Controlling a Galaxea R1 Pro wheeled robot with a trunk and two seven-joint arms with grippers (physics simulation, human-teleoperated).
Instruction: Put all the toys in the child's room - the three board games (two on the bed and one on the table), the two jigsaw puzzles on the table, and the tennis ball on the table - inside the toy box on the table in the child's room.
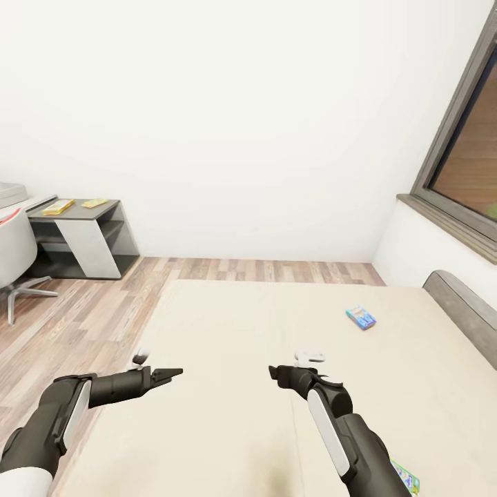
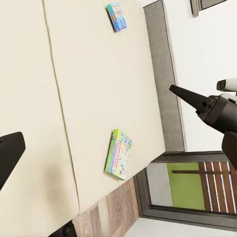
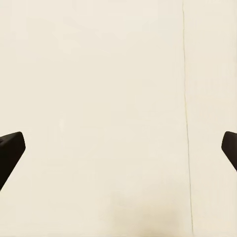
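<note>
Both my grippers, left (image 1: 172, 373) and right (image 1: 274, 373), hang released over the bed (image 1: 228, 414). One game (image 1: 361, 317) lies near its headboard (image 1: 459, 304); overreaching could topple me or shove it away.

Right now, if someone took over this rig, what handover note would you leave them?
Left gripper: hanging over the bed, holding nothing; how far its jaws stand apart is unclear.
Right gripper: jaws wide open over bare mattress, empty.
Two board games lie on the bed: one toward the headboard, one at the near edge by the right arm.
Table is across the room with two flat yellowish items on top.
Done: nothing picked up.
Left: everything.
</note>
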